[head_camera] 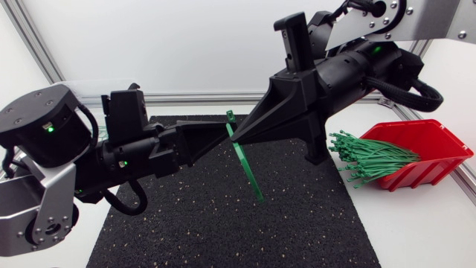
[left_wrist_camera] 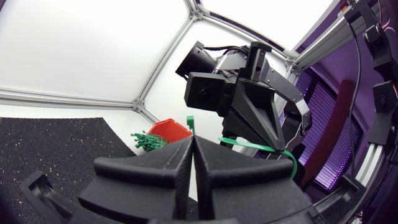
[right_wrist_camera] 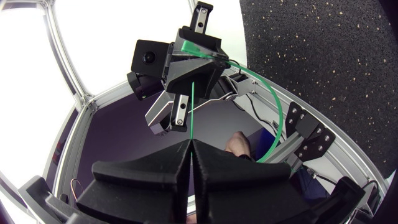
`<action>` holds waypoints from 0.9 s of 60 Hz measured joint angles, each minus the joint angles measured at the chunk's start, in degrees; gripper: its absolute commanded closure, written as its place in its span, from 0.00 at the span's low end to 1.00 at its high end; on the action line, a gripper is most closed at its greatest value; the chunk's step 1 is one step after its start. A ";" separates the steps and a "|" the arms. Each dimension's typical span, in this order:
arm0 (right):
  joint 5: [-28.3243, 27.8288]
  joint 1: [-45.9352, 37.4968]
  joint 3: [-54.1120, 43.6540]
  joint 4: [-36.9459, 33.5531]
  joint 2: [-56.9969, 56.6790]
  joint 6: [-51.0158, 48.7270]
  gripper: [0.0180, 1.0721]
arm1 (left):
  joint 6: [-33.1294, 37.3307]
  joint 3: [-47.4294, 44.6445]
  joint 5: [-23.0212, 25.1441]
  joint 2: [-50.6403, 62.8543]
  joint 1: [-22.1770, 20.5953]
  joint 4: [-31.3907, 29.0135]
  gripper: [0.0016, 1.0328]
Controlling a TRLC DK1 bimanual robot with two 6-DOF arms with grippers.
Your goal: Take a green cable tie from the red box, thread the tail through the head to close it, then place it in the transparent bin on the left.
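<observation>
The left gripper (head_camera: pixel 223 135) is over the middle of the mat (head_camera: pixel 186 223), its arm coming in from the left; its two fingers are pressed together on the tie (head_camera: pixel 250 173) just under the tie's head; the left wrist view shows the fingers meeting in a thin seam, with the small square head standing clear past their tips.

The right gripper (head_camera: pixel 238 140) comes in from the far right and meets the left one almost tip to tip; its fingers are also closed flat, pinching the strap near its tail end; in the right wrist view a thin green line runs from between its fingertips straight toward the left gripper ahead.

The tie is thus held in the air by both grippers, above the mat and near its centre; past the grippers the middle of the strap hangs down in a loop toward the near right, with its tail held by the right gripper; both wrist views show this loose part as a long green curve; as far as the views show, the tail is not through the head.

The box (head_camera: pixel 439 141) sits at the right, just past the mat's right edge, with its open front facing left; a bundle (head_camera: pixel 372 158) of green ties lies in it, their ends sticking out of the front toward the mat; the box and bundle are well apart from both grippers.
</observation>
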 measured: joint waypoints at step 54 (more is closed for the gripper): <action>-0.15 -0.46 -0.63 1.70 -0.79 0.00 0.95 | -0.02 -2.67 -0.35 -3.30 -1.18 -0.07 0.97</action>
